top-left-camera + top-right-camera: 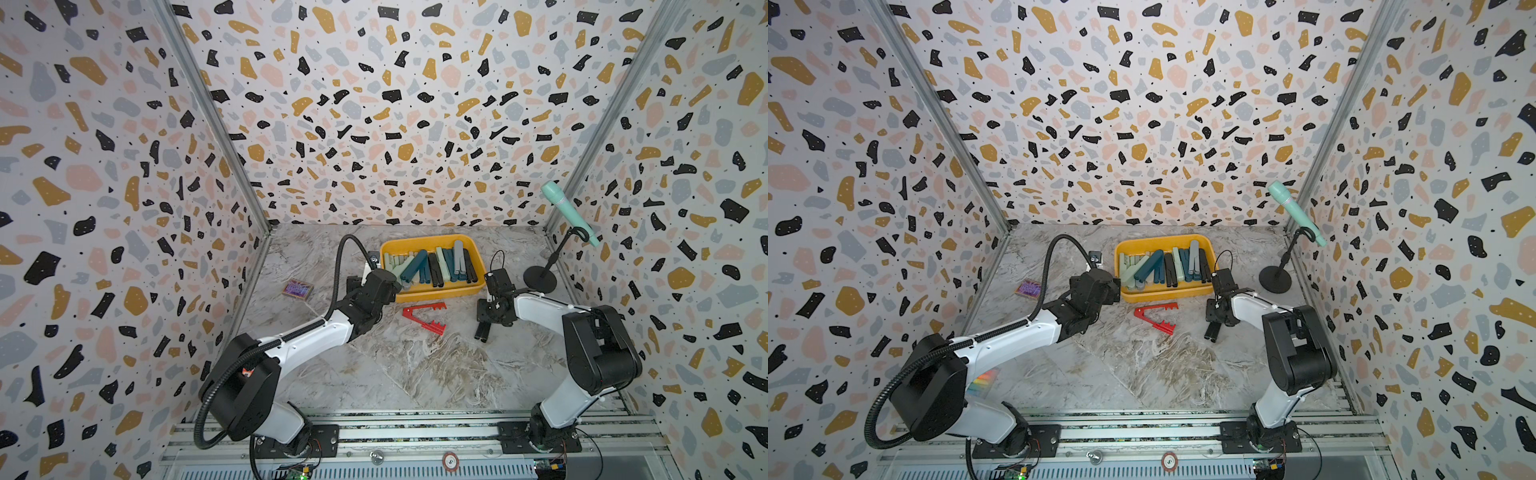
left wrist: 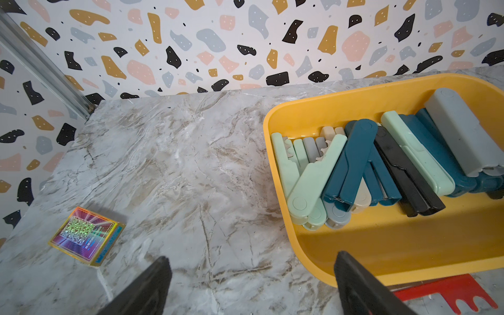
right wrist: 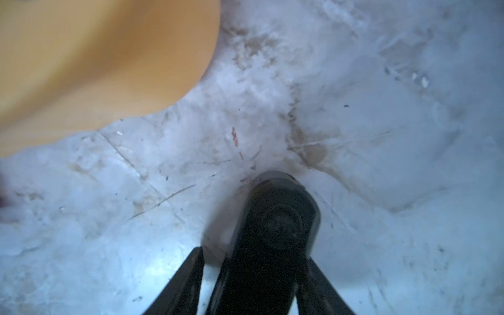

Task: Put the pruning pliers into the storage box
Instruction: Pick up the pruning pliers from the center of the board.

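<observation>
"Right wrist view, blurred: the black pruning pliers (image 3: 281, 218) sit hinge-forward between the jaws of the right gripper (image 3: 253, 256), just beside the storage box (image 3: 95, 54). Pinched?"

"Cannot tell. Light shows along one side of the tool, so the hold may be loose. If it is, the tool could slip out on the lift, or its free end could catch the box's near wall."

"And the left gripper (image 2: 252, 256)?"

"Spread wide and empty, over the table (image 2: 191, 163) at the box's near corner. One finger (image 2: 354, 283) is close to that yellow wall. A careless swing could shove the box and the heap of pliers (image 2: 349, 163) lying inside."

"What's outside?"

"In both top views the red pliers (image 1: 424, 318) lie splayed open on the table, just in front of the box and between the two arms. They look flat and thin, likely hard to pinch, and two arms reaching there could clash."
</observation>
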